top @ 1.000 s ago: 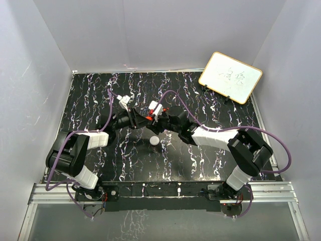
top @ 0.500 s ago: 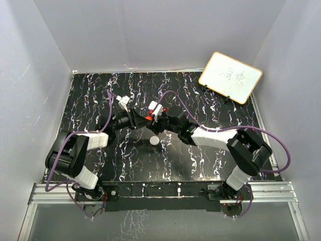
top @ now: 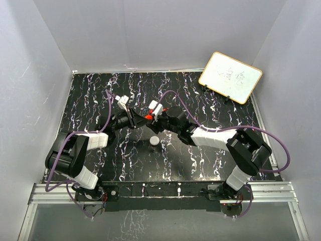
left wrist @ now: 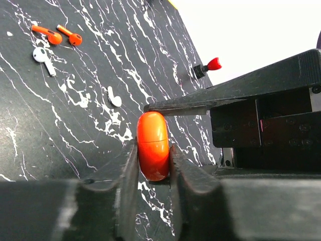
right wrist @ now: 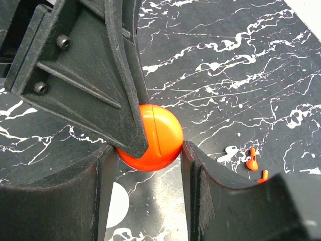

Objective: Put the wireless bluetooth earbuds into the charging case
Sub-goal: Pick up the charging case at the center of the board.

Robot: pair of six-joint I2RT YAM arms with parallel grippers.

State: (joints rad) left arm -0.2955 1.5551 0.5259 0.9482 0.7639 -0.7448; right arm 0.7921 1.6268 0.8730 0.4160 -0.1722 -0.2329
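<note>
At the left of the black marbled table (top: 150, 168), the left arm (top: 75, 155) is folded at the elbow, and its forearm is stretched low toward the middle. In the left wrist view a pair of orange-red earbuds (left wrist: 49, 35) is seen lying side by side on the table at the upper left, well apart from the case. One white earbud (left wrist: 42, 56) is found just beside them, and a second white earbud (left wrist: 114, 96) lies nearer the grippers.

At the centre, the orange-red charging case (left wrist: 153, 145) is pinched edge-on between the two fingers of the left gripper (left wrist: 153, 150), which is closed tight on it. The case is shut, and its seam is visible. Whether it rests on the table cannot be told. Just below it in the top view, a white round puck (top: 154, 141) is seen on the table.

The case is crowded from the other side as well. The right gripper (right wrist: 146, 148) is set around the same case, with its fingers part-way apart and pressed against the case's sides. In the right wrist view the case's upper left part is covered by a left finger (right wrist: 120, 95).

The right arm (top: 215, 136) is extended low from the right, with its elbow bent. A whiteboard (top: 230, 77) is propped at the far right corner.
</note>
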